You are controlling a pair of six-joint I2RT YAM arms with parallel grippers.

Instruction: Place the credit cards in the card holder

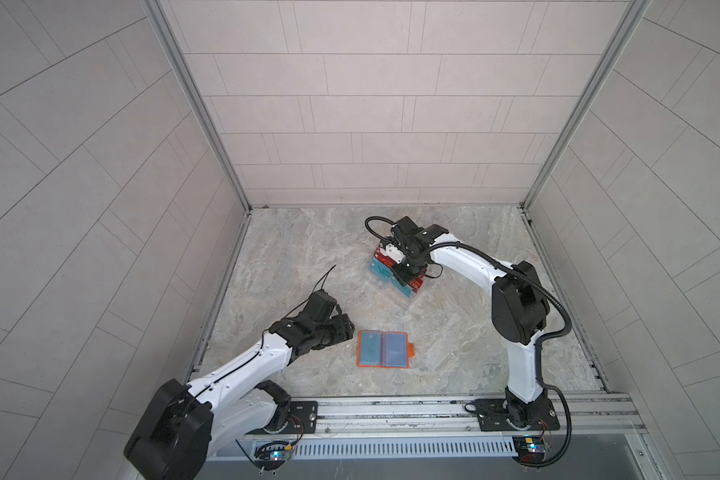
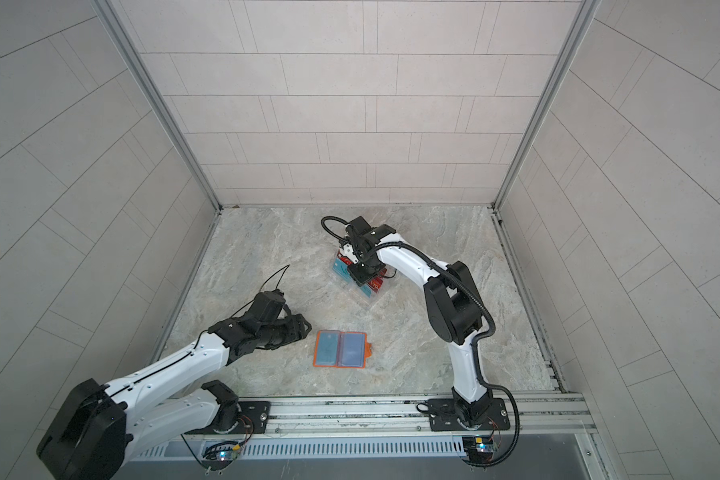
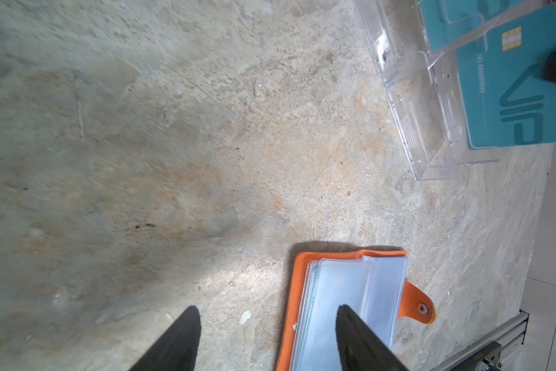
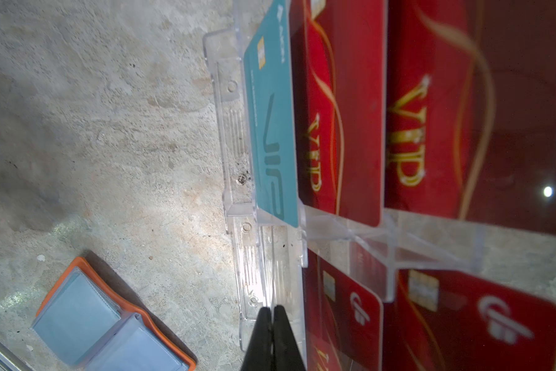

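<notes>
The credit cards (image 4: 340, 128) — glossy red and teal plastic — lean in a clear rack (image 4: 234, 135) under the right tool (image 4: 272, 316), edges offered for pinching. This tool is pressed together, and a teal card is seen edge-on in it. The orange card holder (image 1: 383, 349) lies open just beside the wide-spread left tool (image 3: 267, 308), sleeves up.

the grey-beige stone counter (image 1: 291, 257) carries two things: an open orange card holder (image 1: 384, 349) lying flat near the middle, and a clear acrylic rack (image 3: 411, 135) at its twelve o'clock, well apart.
</notes>
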